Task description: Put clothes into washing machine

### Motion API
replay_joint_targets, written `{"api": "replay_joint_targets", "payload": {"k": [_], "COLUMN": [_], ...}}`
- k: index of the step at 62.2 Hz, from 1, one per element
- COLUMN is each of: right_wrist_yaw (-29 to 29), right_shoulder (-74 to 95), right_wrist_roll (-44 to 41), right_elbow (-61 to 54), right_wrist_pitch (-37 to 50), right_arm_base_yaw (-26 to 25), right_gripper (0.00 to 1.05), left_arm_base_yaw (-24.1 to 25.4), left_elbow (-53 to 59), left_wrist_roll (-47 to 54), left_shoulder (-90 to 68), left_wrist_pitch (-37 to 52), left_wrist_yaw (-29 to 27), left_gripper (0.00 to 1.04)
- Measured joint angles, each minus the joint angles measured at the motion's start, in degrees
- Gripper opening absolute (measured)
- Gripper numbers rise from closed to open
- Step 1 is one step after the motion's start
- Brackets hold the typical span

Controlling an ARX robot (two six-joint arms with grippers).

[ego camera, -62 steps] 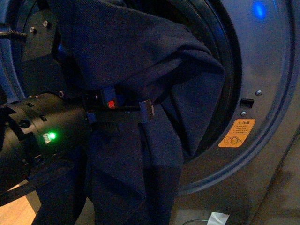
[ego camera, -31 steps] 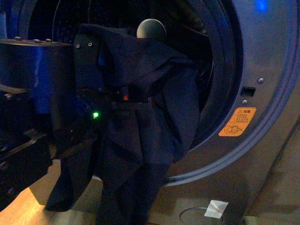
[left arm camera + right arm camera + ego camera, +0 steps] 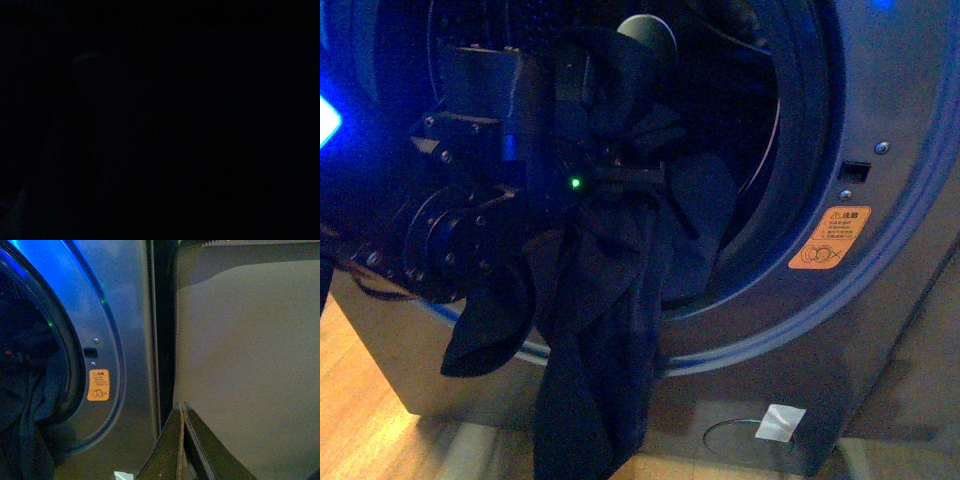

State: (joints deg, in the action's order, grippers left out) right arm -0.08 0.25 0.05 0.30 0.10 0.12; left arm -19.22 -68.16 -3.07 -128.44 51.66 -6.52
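Our left pincer, clamped on the clothes, has pushed deeper into the washing machine over the past second. Limp ends still dangle outside its porthole rim. Our right pincer sits closed and empty. The left wrist view is dark.

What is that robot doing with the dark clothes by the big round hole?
The robot's left gripper is clamped on the dark clothes and holds them up at the round opening of the washing machine. The top of the bundle is at the mouth of the opening, but long limp ends hang out and down the machine's front, so the clothes are not yet in. The right gripper is shut and empty, off beside the machine. The left wrist view is dark.
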Motion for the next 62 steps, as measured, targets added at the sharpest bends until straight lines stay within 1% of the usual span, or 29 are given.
{"api": "replay_joint_targets", "payload": {"k": [15,32,49,57,62], "right_wrist_yaw": [0.00,0.00,0.00,0.00,0.00], "right_shoulder": [0.00,0.00,0.00,0.00,0.00], "right_wrist_roll": [0.00,0.00,0.00,0.00,0.00], "right_elbow": [0.00,0.00,0.00,0.00,0.00], "right_wrist_pitch": [0.00,0.00,-0.02,-0.02,-0.02], "right_arm_base_yaw": [0.00,0.00,0.00,0.00,0.00], "right_gripper": [0.02,0.02,0.02,0.02,0.02], "left_arm_base_yaw": [0.96,1.97,3.39,4.04,4.55], "left_elbow": [-12.31,-24.41,-42.77,-46.82,-49.37], "left_wrist_roll": [0.76,2.29,6.21,7.58,8.74], "left_shoulder": [-5.09,-10.80,-20.02,-21.66,-22.36], "left_wrist_pitch": [-7.67,-14.40,-23.69,-26.38,-29.75], "left_wrist_yaw": [-1.70,-2.73,-4.48,-5.57,-6.64], "left_gripper": [0.11,0.11,0.11,0.11,0.11]}}
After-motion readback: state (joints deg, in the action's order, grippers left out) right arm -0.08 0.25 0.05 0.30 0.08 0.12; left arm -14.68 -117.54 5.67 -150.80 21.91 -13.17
